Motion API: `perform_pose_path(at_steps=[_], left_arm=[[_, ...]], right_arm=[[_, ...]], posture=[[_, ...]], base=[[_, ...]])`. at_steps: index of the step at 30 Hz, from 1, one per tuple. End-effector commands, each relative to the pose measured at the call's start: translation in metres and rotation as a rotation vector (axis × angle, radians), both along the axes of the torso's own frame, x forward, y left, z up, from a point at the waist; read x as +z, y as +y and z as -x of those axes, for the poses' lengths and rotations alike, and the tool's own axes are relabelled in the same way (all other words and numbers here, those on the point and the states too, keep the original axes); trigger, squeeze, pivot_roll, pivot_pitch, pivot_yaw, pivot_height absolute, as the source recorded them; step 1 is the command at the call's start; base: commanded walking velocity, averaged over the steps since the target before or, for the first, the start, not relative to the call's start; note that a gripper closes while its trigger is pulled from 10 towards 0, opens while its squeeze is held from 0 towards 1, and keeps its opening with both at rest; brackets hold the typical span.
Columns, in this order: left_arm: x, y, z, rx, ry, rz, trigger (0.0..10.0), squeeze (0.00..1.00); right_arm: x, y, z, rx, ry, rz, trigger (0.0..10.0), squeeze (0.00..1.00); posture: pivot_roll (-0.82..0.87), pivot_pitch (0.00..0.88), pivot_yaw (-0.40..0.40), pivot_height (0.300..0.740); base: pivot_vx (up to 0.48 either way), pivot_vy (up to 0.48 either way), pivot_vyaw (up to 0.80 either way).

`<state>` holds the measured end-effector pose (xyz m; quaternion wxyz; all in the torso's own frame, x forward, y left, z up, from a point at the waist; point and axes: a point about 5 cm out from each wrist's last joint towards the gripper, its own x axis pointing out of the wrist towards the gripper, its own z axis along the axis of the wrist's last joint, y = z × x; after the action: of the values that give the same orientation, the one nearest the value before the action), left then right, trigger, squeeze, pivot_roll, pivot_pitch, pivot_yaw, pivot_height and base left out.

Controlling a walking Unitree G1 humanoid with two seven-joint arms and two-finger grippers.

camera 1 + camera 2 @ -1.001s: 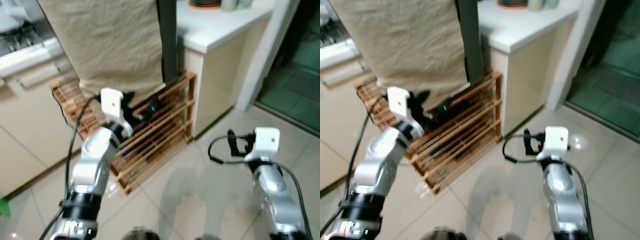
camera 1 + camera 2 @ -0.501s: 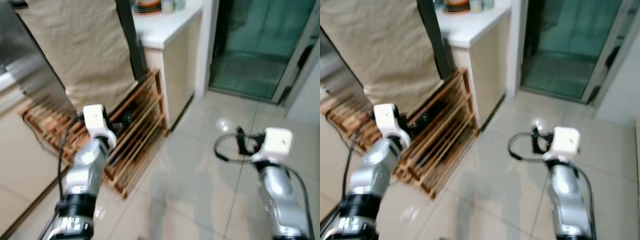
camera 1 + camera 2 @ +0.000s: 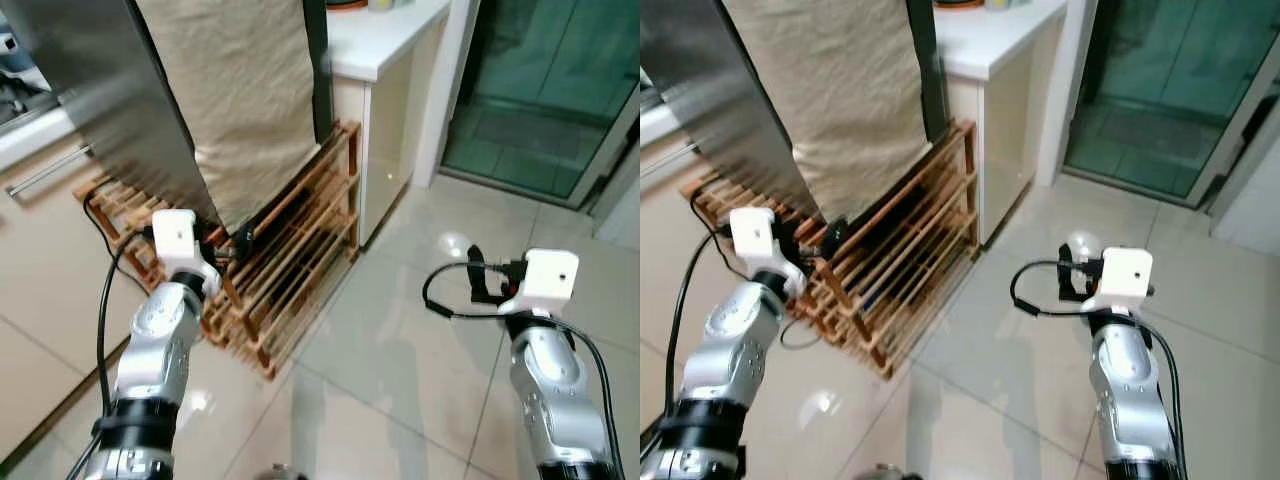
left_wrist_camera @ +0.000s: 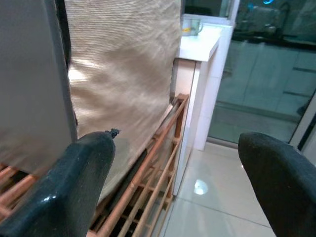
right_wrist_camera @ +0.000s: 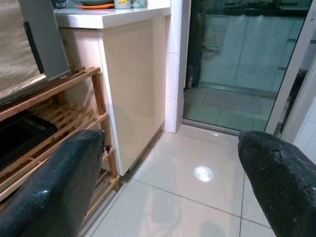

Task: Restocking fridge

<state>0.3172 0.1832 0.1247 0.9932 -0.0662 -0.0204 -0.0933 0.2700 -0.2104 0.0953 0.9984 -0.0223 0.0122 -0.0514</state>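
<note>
At the far left a stainless-steel fridge door point(image 3: 95, 110) slants down toward the floor, with a beige cloth point(image 3: 245, 95) hanging just beside it. Under both stands a low wooden slatted rack point(image 3: 300, 250) on the glossy tiled floor point(image 3: 400, 340).

The left arm is bent at the elbow and raised forward, so the left gripper point(image 3: 235, 245) sits in front of the rack, just below the cloth's lower edge. In the left wrist view its two black fingers point(image 4: 74, 187) stand wide apart with nothing between them; past them lie the cloth, the rack's rails and a white counter point(image 4: 200, 42) with a cup on it.

Right of the rack, the white counter tops a cream cabinet point(image 3: 385, 140), and beyond it is a dark green glass door point(image 3: 545, 90).

The right arm is likewise bent and held forward over bare tile, well apart from the rack, with the right gripper point(image 3: 480, 285) pointing toward the glass door. The right wrist view shows its fingers point(image 5: 49, 187) spread wide and empty, and it reveals a dark flat object point(image 5: 22, 133) on a rack shelf, plus an orange plate point(image 5: 94, 5) on the counter.
</note>
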Motion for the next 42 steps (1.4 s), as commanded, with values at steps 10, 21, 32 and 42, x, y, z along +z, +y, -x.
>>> perform_pose_path(at_steps=[10,21,32,42], left_arm=[[0.008,-0.001,0.001,-0.009,-0.040,0.004,10.0,0.00],[0.021,-0.011,-0.001,-0.029,-0.094,-0.003,10.0,0.00],[0.039,-0.027,-0.006,-0.075,-0.149,0.011,10.0,0.00],[0.054,-0.031,0.006,-0.104,-0.183,-0.022,10.0,0.00]], right_arm=[[0.001,0.008,-0.005,0.028,-0.010,0.025,10.0,0.00],[-0.003,0.009,-0.009,0.041,0.002,0.025,10.0,0.00],[0.011,0.009,-0.013,0.035,-0.054,0.045,10.0,0.00],[0.057,0.010,-0.001,-0.064,-0.226,0.043,10.0,0.00]], posture=[[-0.08,0.000,0.096,0.740],[-0.07,0.000,0.080,0.740],[-0.08,0.000,0.080,0.740],[-0.08,0.000,0.082,0.740]], base=[[0.000,0.480,0.00],[0.000,0.480,-0.54],[0.000,0.044,-0.07],[0.000,0.000,0.00]])
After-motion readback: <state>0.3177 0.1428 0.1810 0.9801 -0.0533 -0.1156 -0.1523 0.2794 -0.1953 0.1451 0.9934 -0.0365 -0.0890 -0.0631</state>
